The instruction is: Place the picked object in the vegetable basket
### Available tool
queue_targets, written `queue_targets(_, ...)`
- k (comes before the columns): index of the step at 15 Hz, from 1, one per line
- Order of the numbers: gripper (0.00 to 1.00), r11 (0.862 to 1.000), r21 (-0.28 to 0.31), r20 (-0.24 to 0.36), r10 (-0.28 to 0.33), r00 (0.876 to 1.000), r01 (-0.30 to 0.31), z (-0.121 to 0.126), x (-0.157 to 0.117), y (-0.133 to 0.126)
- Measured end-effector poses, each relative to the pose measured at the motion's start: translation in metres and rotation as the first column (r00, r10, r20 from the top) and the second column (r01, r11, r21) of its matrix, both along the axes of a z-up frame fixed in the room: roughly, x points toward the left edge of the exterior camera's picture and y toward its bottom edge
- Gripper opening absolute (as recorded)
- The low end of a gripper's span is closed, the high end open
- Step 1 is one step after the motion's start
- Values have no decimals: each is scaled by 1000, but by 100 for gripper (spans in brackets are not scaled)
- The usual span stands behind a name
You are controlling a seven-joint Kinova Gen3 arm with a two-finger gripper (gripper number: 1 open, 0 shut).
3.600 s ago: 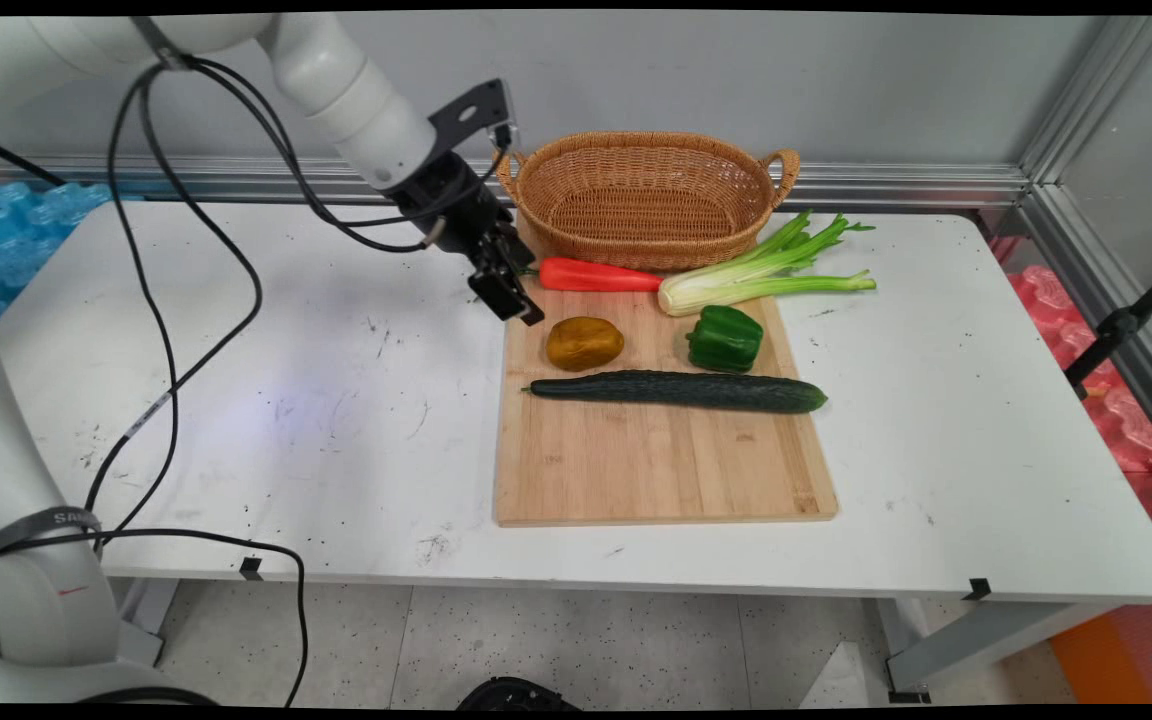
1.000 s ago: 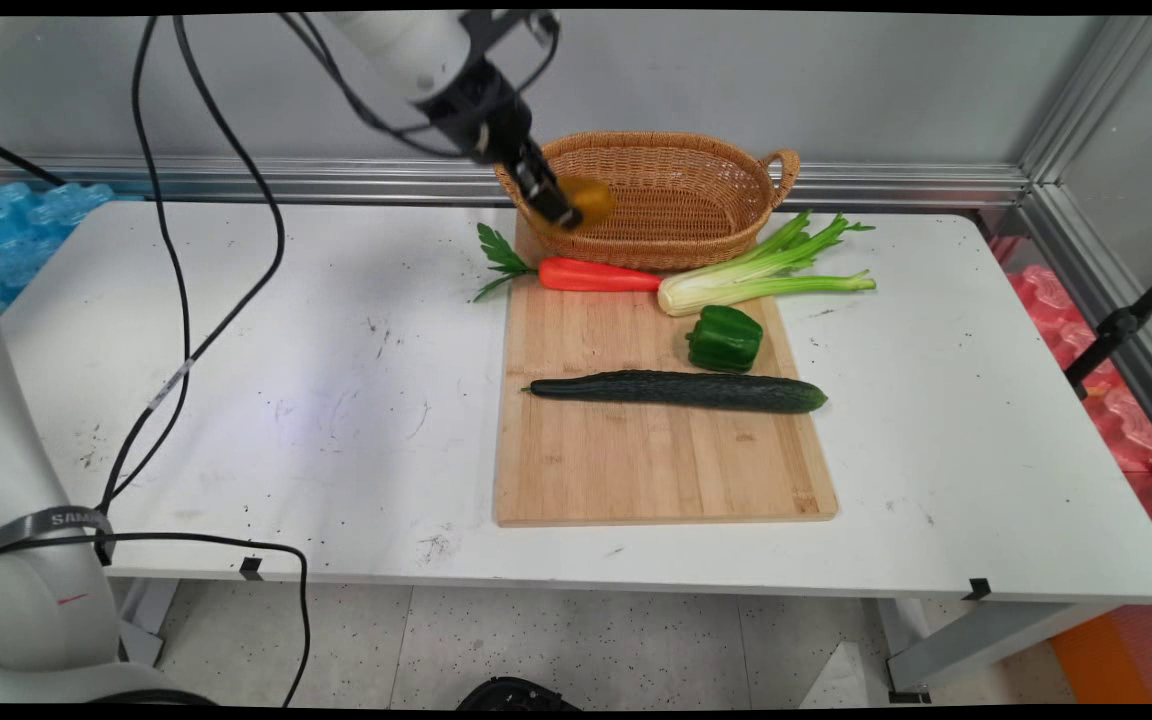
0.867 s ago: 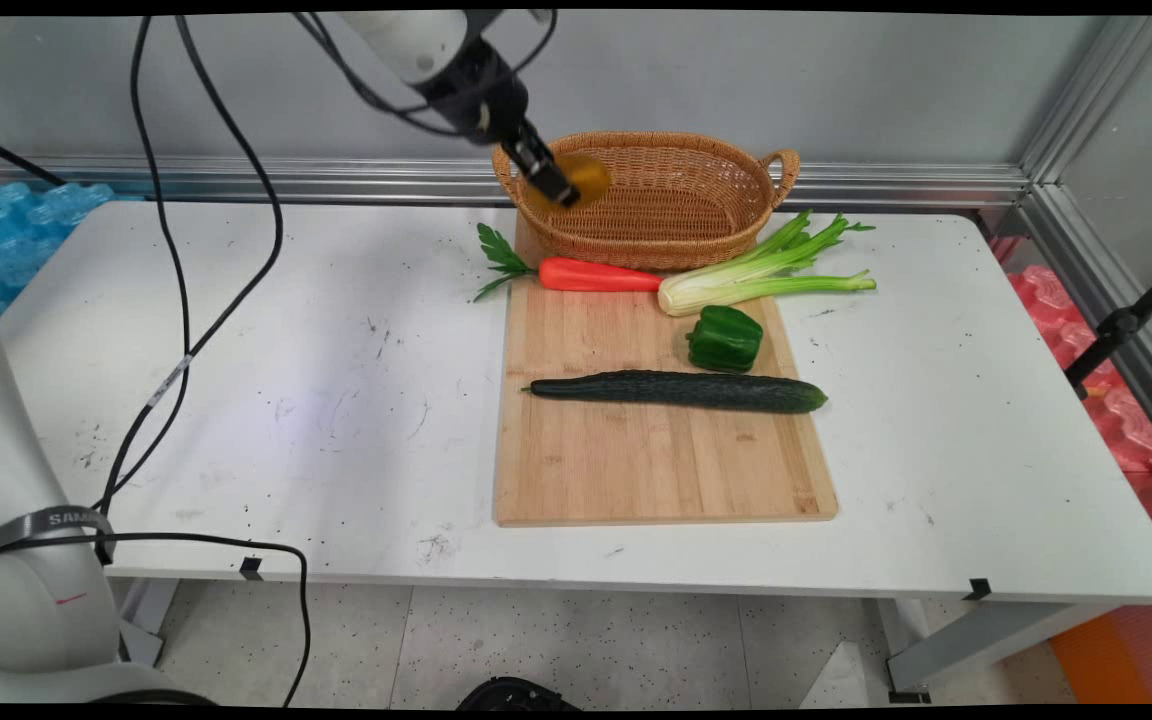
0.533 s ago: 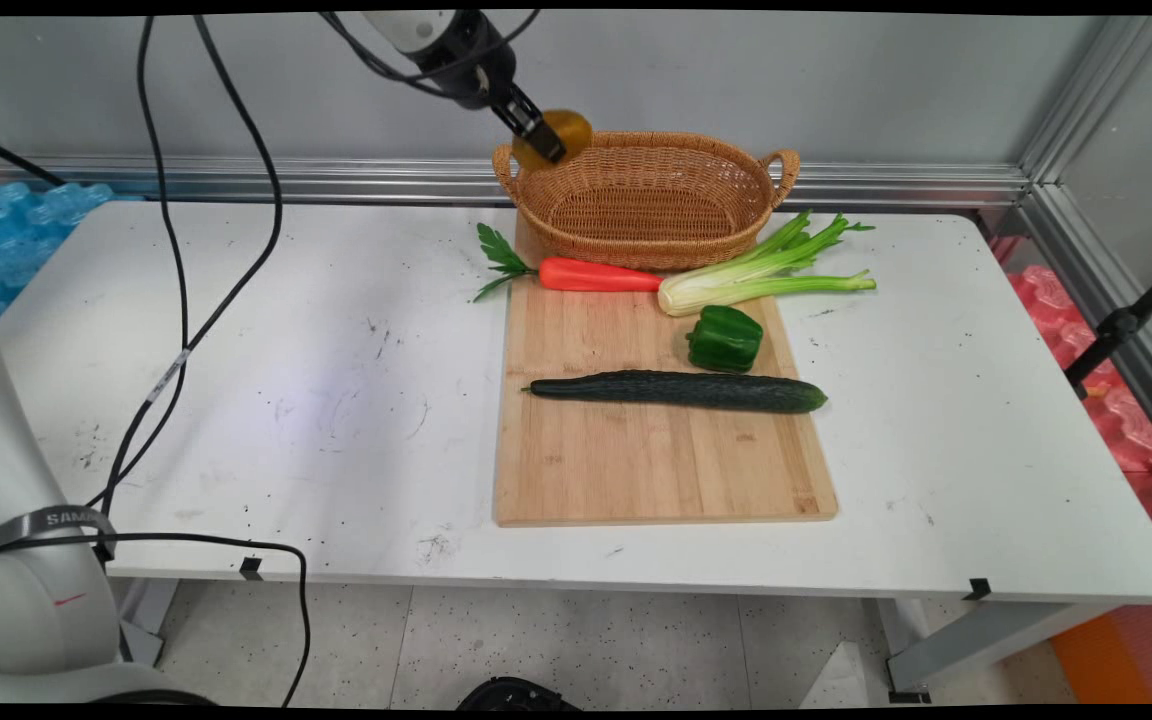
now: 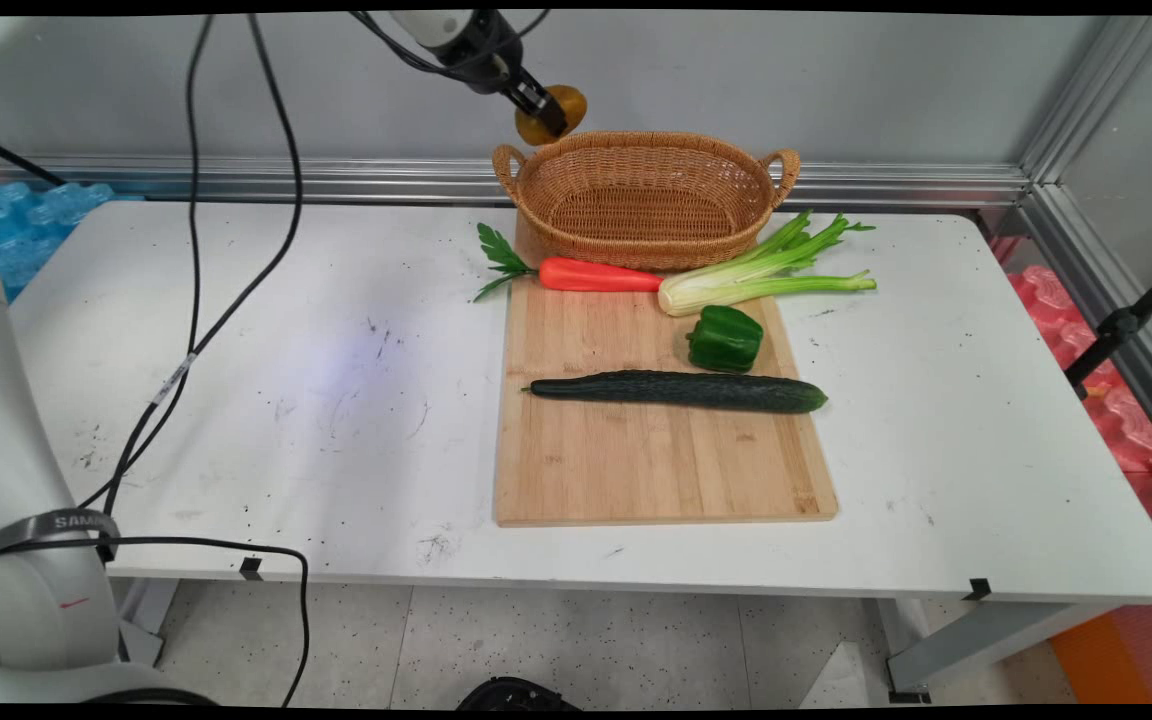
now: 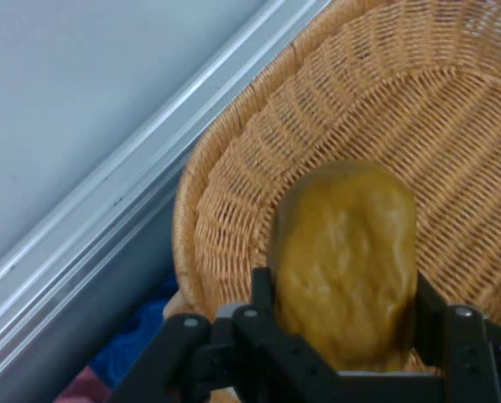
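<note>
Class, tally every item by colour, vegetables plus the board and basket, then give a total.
Green: 3, cucumber, bell pepper, celery
Orange-red: 1, carrot
Brown or tan: 3, potato in the gripper, basket, cutting board
Total: 7

Black gripper (image 5: 544, 112) clamped on a mottled brown-yellow potato (image 6: 347, 262), above a tan woven wicker basket (image 5: 576, 232). Pale striped bamboo cutting board (image 5: 656, 460) under a dark green cucumber (image 5: 678, 390), a glossy green bell pepper (image 5: 725, 338), an orange-red carrot (image 5: 596, 275) with green leaves, and celery (image 5: 756, 275) whitish at the base, green at the tips. White table (image 5: 336, 400) flecked with dark scuff marks.
</note>
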State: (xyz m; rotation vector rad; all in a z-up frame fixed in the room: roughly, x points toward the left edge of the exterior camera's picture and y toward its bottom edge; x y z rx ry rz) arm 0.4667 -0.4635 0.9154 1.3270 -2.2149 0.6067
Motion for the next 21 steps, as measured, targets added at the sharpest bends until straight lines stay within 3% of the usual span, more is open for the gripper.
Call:
queue_targets(10, 0, 994, 88, -23, -61, 998, 62, -74, -19, -68)
queue_targets(18, 0, 988, 134, -11, -75, 997, 76, -108, -21, -91)
queue_targets(19, 100, 987, 135, -8, -81, 997, 82, -109, -22, -92)
queue_targets(21, 100, 986, 136, -3, -98, 995, 98, -108, -24, -93)
